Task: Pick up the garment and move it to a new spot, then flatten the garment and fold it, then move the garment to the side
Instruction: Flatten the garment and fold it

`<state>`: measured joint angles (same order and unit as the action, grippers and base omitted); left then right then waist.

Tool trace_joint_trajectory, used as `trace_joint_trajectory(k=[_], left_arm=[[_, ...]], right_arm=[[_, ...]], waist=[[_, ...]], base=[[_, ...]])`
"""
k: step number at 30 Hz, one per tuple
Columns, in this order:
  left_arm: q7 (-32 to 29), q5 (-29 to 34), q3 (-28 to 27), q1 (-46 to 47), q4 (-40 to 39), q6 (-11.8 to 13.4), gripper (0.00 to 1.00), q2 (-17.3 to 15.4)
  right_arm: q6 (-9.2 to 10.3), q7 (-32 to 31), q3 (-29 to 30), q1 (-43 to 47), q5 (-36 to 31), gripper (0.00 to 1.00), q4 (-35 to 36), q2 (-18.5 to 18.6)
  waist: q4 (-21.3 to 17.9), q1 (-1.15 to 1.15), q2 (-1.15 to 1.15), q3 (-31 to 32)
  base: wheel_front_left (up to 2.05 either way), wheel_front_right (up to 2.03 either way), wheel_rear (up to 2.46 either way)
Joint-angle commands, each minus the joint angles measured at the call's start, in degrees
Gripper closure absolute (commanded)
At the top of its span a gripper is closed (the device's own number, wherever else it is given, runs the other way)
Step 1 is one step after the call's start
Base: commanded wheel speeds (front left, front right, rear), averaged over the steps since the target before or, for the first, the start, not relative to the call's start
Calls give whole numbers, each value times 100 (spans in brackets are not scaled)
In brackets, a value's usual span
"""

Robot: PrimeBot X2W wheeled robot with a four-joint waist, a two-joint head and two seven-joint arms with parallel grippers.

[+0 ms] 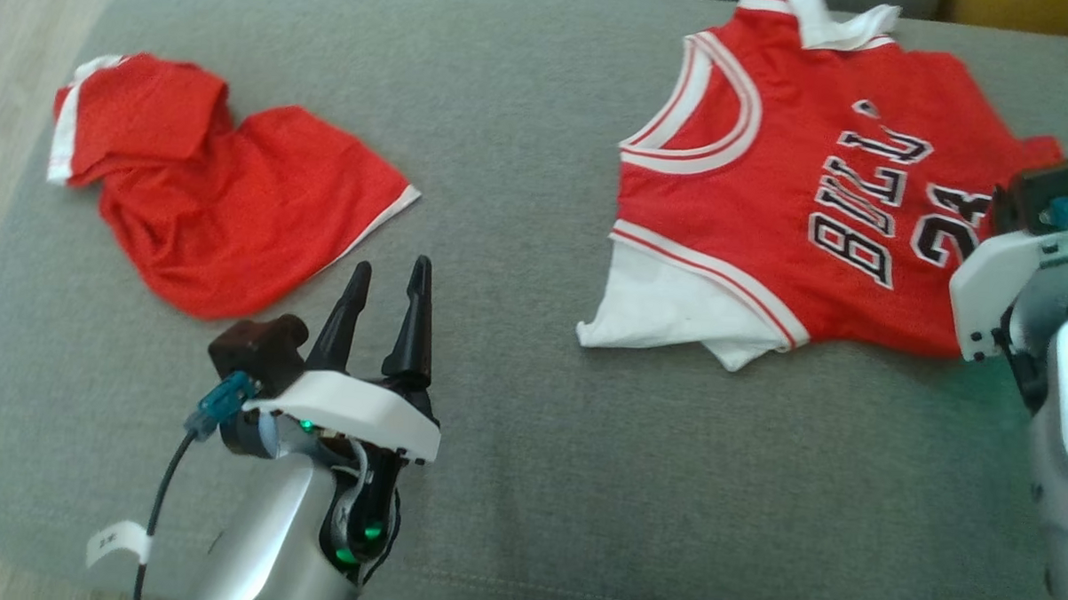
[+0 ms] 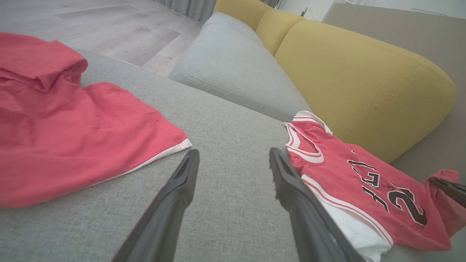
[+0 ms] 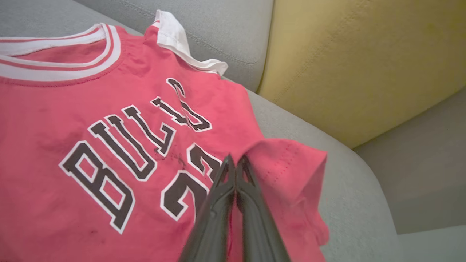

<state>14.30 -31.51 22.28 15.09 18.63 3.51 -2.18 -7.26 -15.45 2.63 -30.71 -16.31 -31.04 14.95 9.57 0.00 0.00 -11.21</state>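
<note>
The garment is a red jersey with white trim, black lettering and a number. It lies mostly flat on the right of the grey seat, its white lining showing at the near left corner. My right gripper is shut on the jersey's right edge, where a fold of red cloth stands up beside the fingertips. In the head view, my right wrist covers that edge. My left gripper hovers open over bare seat, a hand's width from the jersey, holding nothing.
Red shorts with white trim lie crumpled at the seat's left, just beyond my left gripper. Yellow back cushions rise behind the jersey. Wooden floor lies past the seat's left edge.
</note>
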Motion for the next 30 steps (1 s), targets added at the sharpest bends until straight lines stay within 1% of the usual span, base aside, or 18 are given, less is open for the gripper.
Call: trace_joint_trajectory(k=[1,5,6,7,8,11,13,16,19,24,30], left_arm=[[70,-51,-122,247,-173,-4,0,-70],[70,-69,-66,268,-194,23,0,-70],[70,-69,-60,271,-200,26,0,-70],[70,-68,-56,272,-205,27,0,-70],[70,-68,-53,272,-207,28,0,-70],[70,-70,-62,276,-201,46,0,-70],[70,-68,-73,274,-196,52,0,-70],[70,-58,-91,258,-175,53,0,-70],[70,-42,-142,237,-177,63,0,-70],[70,-9,-237,185,-168,36,0,-70],[70,-19,-258,129,-180,19,0,-70]], right_arm=[[-23,113,-175,-286,-27,100,-22,95],[-23,334,-386,-622,-54,100,-672,148],[-23,400,-442,-693,-47,68,-822,145],[-23,454,-489,-752,-27,5,-977,137],[-23,487,-511,-802,3,0,-1124,124],[-23,668,-545,-934,90,0,-1447,73],[-23,733,-543,-965,115,0,-1527,50],[-23,913,-529,-997,208,0,-1701,-31],[-23,1090,-494,-976,348,0,-1705,-119],[-23,1269,-417,-734,653,0,-1412,-208],[-23,1282,-153,-46,1137,0,-631,-309]], waist=[[117,0,0,-98],[226,0,0,-204],[240,0,0,-223],[250,0,0,-234],[256,0,0,-241],[239,0,0,-236],[214,0,0,-220],[111,0,0,-133],[-49,0,0,-28],[-392,0,0,183],[-768,0,0,353]], base=[[0,0,0],[0,0,0],[0,0,0],[0,0,0],[0,0,0],[0,0,0],[0,0,0],[0,0,0],[0,0,0],[0,0,0],[0,0,0]])
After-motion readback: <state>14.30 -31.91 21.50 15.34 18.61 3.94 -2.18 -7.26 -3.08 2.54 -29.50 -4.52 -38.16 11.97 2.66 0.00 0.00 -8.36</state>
